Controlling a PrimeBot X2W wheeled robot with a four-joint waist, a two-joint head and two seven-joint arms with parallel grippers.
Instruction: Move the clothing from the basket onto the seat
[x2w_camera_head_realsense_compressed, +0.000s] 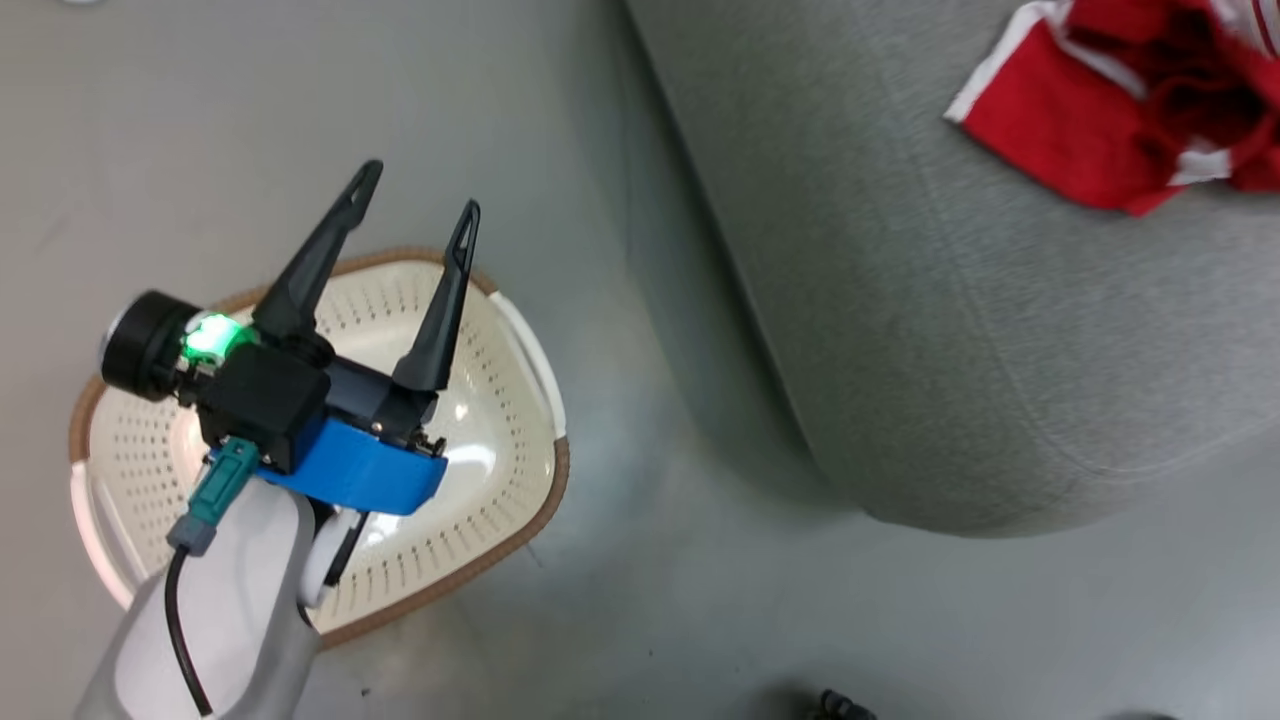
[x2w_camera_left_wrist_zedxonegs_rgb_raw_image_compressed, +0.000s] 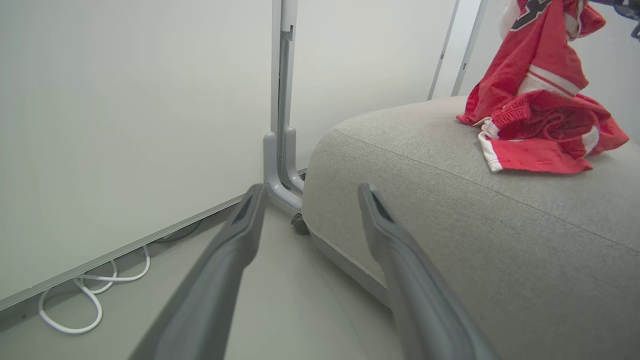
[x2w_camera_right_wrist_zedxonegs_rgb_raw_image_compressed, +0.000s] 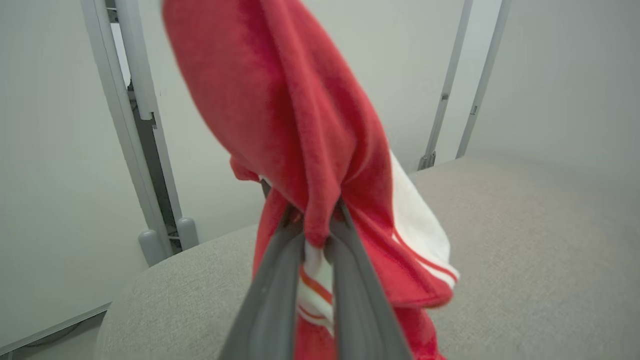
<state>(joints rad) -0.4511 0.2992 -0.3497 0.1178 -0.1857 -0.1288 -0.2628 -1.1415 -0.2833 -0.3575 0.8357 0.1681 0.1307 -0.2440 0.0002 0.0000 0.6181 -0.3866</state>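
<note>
Pale grey floor (x2w_camera_head_realsense_compressed: 700, 600) surrounds a light-grey sofa (x2w_camera_head_realsense_compressed: 950, 330), where the move looks nearly finished. The cream basket (x2w_camera_head_realsense_compressed: 505, 400) on the floor shows a bare bottom, though the left arm (x2w_camera_head_realsense_compressed: 220, 600) hides part of it. The left gripper (x2w_camera_head_realsense_compressed: 420, 187) hangs above the basket, fingers (x2w_camera_head_realsense_compressed: 310, 270) spread wide, holding nothing. Red clothing (x2w_camera_head_realsense_compressed: 1090, 130) with white trim lies bunched on the sofa's top, part of it drawn upward. The right gripper (x2w_camera_right_wrist_zedxonegs_rgb_raw_image_compressed: 317, 225) is clamped on a fold of it above the sofa. What remains, by the look of it, is to let go and leave the clothing lying there.
</note>
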